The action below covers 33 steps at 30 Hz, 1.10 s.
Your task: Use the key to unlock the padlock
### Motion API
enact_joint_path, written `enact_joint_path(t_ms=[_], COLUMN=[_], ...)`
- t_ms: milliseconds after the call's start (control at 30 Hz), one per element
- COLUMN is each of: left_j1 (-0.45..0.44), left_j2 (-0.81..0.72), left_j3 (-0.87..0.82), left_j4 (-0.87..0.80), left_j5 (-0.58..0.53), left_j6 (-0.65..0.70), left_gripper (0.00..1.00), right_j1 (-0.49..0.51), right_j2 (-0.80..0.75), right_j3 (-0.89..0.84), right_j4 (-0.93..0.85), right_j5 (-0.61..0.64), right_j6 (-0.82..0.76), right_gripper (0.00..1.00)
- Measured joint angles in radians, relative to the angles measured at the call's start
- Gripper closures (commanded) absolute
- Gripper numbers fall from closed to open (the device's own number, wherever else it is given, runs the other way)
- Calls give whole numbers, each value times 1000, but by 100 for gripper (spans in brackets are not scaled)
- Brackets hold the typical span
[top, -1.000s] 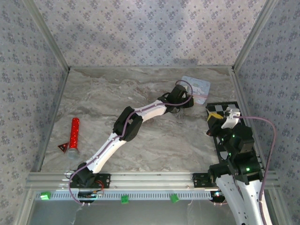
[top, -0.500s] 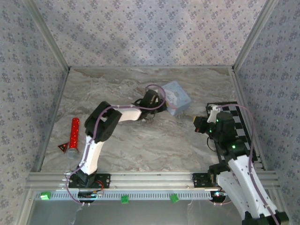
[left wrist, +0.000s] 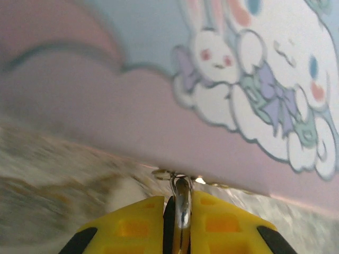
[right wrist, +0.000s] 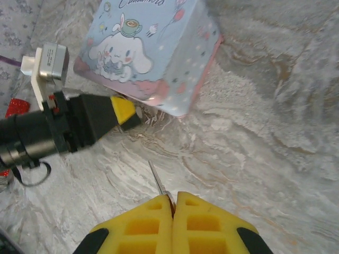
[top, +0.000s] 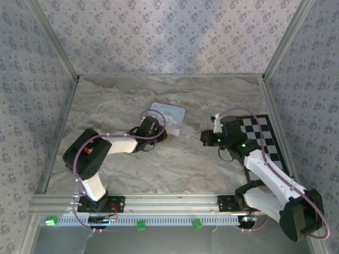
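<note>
- Spanning most of the top view: marble-pattern table (top: 116,100), with patterned walls (top: 159,32) on three sides.
- Checkerboard mat (top: 260,132) lies flat at the right side of the table, and the right arm crosses its lower part.
- Pale blue cartoon tin (top: 170,113) sits just above the centre of the top view, on the table. The lid faces up with a white bunny/puppy print. The left wrist view shows a pink band along its lower edge.
- Left gripper (right wrist: 126,112) is at left centre of the right wrist view. Its yellow tips are just beside the tin's lower edge. The jaws are nearly closed, pinching something thin.
- Right gripper (right wrist: 173,203) is at the bottom centre of the right wrist view, with the yellow fingers pressed together on the key. In the top view it is right of centre, apart from the tin, with bare table between.
- Padlock (left wrist: 182,194) is at the bottom centre of the left wrist view, clamped between the left fingers. A thin metal shackle loop shows in the dark slit, and the body is mostly hidden. It sits right under the tin's edge; cannot tell if it touches.
- Key (right wrist: 157,181): the thin metal blade sticks out of the right fingertips, angled to the upper left toward the left gripper's tip and apart from it.
</note>
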Motion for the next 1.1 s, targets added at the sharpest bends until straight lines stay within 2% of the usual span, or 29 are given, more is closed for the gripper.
enact_joint_path(t_ms=[167,400,700,867,1100], left_j1=[-98,-95,-92,-92,-96], left_j2=[10,74,122,124,127], left_j3=[-6,-31,-33,-24,49], left_j4=[51,224,389,379,226], left_j5=[61,117,116,117,114], left_j6=[-57,-171,-274,-281,-254], left_gripper=[98,98,97,94,88], right_j1=[9,34,44,45,45], right_j2=[100,98,71,61,61], right_j3=[5,-98,-285,-290,-290], right_j4=[11,91,249,301,323], right_j5=[-42,-71,-63,-50,-33], right_j6=[59,225,481,529,541], right_gripper=[100,100,100,100,100])
